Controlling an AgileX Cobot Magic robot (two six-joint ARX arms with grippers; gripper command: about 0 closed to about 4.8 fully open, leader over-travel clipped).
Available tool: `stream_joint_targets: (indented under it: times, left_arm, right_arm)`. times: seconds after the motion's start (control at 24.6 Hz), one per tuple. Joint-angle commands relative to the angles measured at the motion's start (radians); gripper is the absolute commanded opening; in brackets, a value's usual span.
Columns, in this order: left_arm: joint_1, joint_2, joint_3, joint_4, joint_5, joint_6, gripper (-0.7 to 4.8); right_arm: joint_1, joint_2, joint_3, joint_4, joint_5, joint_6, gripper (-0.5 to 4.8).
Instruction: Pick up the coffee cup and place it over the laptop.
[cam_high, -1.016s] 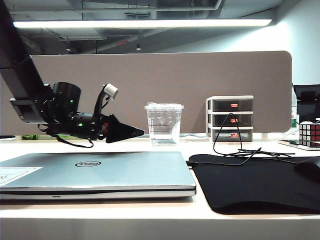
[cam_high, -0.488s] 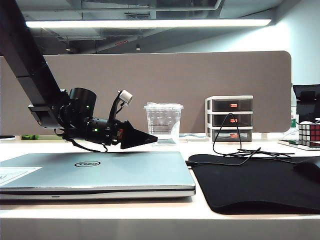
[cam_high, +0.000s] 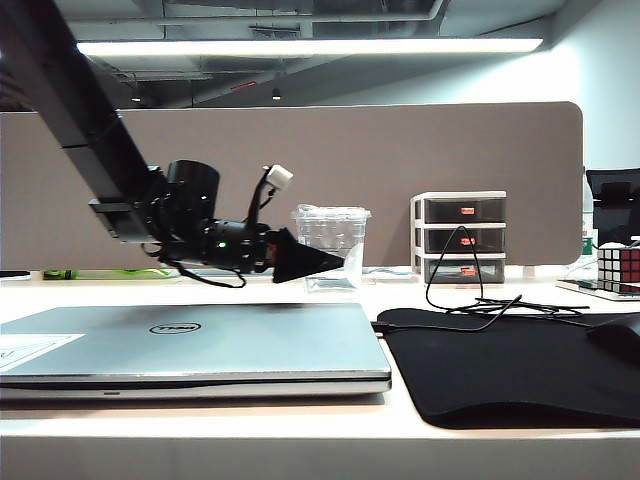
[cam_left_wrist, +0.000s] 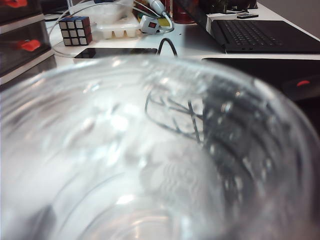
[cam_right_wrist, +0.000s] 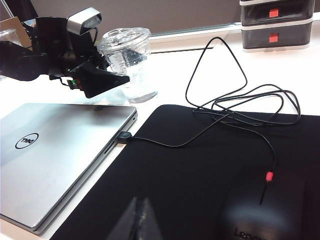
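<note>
The coffee cup (cam_high: 335, 230) is a clear lidded plastic cup standing upright on the desk behind the laptop's right rear corner. The silver-grey Dell laptop (cam_high: 250, 340) lies closed at the front left. My left gripper (cam_high: 335, 262) points level at the cup, open, with its black fingertips at the cup's lower wall. From the right wrist view one black finger (cam_right_wrist: 102, 80) lies along the side of the cup (cam_right_wrist: 127, 55), beyond the laptop (cam_right_wrist: 55, 150). In the left wrist view the cup (cam_left_wrist: 165, 150) fills the picture and no fingers show. My right gripper (cam_right_wrist: 141, 212) hangs shut above the black mouse pad.
A black mouse pad (cam_high: 500, 370) lies right of the laptop with a looped black cable (cam_right_wrist: 235, 105) and a dark mouse (cam_right_wrist: 260, 220) on it. A small grey-white drawer unit (cam_high: 460, 235) stands right of the cup. A Rubik's cube (cam_high: 620, 265) sits far right. A brown partition closes the back.
My left gripper has travelled right from above the laptop's rear edge up to the cup, still open. The cup and the right arm have not moved.
</note>
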Motion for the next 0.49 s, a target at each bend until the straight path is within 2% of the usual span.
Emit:
stream_joint_targets:
  times: [0.04, 0.49]
  left_arm:
    - [-0.016, 0.018, 0.021, -0.014, -0.001, 0.005, 4.79]
    - [-0.029, 0.018, 0.021, 0.043, -0.001, 0.003, 4.79]
  right_arm:
    - [0.0, 0.002, -0.005, 0.011, -0.002, -0.004, -0.06]
    - [0.0, 0.002, -0.005, 0.01, -0.002, -0.004, -0.06]
